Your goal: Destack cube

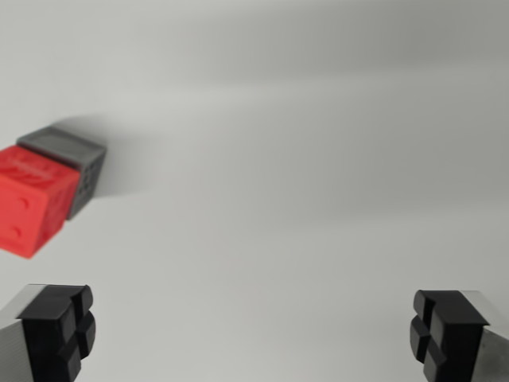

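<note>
Tool [253, 330] gapes empty; red cube [32, 199] lies far left, apart.

A plain white surface [302, 159] fills the view, softly lit, with faint shadows.

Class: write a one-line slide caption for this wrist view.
Open gripper hovers empty over a white surface; red cube stacked on grey cube at left.

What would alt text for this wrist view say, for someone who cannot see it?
A red cube sits stacked on a grey cube at the wrist view's left, on a plain white surface. The open tool shows two black fingertips at the bottom corners, holding nothing.
</note>
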